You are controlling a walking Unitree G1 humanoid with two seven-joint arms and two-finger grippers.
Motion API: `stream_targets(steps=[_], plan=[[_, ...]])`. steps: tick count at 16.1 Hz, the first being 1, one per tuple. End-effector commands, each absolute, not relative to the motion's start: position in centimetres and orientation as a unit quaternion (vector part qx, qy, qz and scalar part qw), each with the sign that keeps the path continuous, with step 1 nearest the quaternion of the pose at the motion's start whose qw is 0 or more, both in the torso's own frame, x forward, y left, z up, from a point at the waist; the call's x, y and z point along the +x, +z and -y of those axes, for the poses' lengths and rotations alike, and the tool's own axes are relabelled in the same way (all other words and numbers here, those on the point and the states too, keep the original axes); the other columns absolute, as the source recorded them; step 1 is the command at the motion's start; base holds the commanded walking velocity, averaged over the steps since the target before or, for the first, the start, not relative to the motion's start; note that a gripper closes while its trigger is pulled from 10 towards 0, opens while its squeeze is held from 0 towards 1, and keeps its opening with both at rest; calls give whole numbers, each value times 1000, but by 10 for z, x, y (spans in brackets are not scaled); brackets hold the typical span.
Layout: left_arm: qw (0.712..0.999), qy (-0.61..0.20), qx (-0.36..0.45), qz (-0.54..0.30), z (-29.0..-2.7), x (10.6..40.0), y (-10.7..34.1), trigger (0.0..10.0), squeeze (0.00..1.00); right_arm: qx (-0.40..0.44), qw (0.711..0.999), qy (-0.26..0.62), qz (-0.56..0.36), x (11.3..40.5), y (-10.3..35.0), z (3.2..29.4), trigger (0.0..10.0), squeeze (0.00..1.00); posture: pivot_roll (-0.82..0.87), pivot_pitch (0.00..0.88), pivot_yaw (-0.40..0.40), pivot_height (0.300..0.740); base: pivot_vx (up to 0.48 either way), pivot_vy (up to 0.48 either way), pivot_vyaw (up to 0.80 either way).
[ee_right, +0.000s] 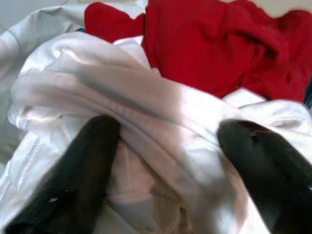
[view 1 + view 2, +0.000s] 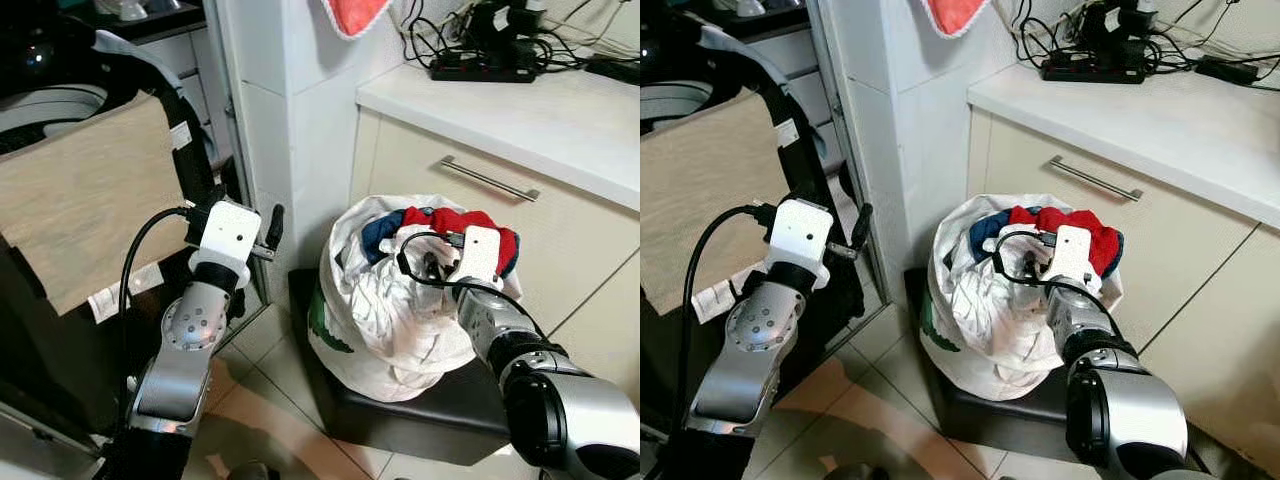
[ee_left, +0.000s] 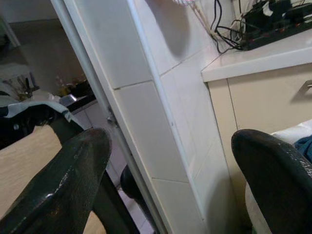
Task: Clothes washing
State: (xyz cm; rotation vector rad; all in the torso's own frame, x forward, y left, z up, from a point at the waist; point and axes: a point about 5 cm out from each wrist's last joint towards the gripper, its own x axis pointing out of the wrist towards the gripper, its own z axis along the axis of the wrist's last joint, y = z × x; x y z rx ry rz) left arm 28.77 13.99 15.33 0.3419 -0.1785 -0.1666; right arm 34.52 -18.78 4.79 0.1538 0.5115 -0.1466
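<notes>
A white laundry bag [image 2: 385,335] stuffed with clothes stands on a black stool [image 2: 440,415] in front of the cabinet. A red garment [image 2: 452,221] and a blue one [image 2: 378,231] lie at its top. My right gripper [image 2: 436,268] reaches into the bag's mouth. Seen from the right wrist, it [image 1: 170,165] is open, its fingers straddling a fold of white cloth [image 1: 161,107], with the red garment [image 1: 219,44] just beyond. My left gripper [image 2: 269,236] is raised beside the white tiled pillar [image 2: 290,130], open and empty, left of the bag.
At the left are a dark machine with a white rim [image 2: 50,105] and a beige panel [image 2: 85,200]. A counter [image 2: 560,115] at the back right carries a power strip and cables [image 2: 480,68] over a cabinet with a metal handle [image 2: 490,180]. An orange-red cloth [image 2: 355,12] hangs above.
</notes>
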Motion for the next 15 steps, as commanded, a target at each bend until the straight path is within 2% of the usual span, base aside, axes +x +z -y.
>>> stream_targets(steps=[1,12,15], plan=[[976,-84,179,95,-140,286,158,10000,0,90,954,-73,-276,341,41,184,10000,1000,41,0,-1,740,0,0,0],[974,-89,186,96,-134,287,159,10000,0,57,962,-70,-258,347,49,182,10000,1000,32,0,-14,740,0,0,0],[974,-91,185,95,-132,288,158,10000,0,16,973,-43,-227,356,62,176,10000,1000,18,0,-10,740,0,0,0]])
